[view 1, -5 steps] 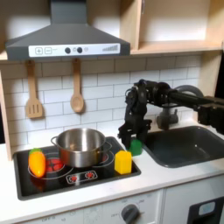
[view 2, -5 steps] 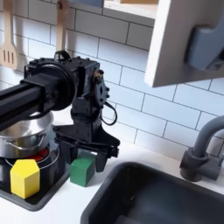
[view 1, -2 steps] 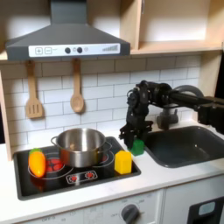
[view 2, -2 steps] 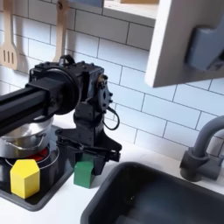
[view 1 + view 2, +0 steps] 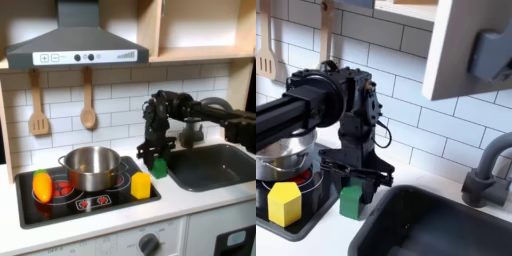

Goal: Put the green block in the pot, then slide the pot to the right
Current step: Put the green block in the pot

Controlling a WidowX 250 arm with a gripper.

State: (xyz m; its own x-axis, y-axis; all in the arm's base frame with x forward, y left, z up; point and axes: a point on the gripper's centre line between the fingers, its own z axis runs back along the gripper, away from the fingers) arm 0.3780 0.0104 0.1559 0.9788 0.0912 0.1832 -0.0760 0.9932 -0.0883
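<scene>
White counter (image 5: 190, 203) — black stovetop (image 5: 95, 203) and sink (image 5: 215, 165) set in it

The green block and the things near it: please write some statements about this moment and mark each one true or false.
1. The green block sits on the counter between the stove and the sink. True.
2. The end effector is directly over the green block, its fingers on either side of it. True.
3. The green block is already inside the pot. False: it is outside the pot, on the counter beside the stove.
4. The yellow block lies in the sink. False: it stands on the stove's front corner.
5. Two wooden utensils hang on the tiled wall. True.
</scene>
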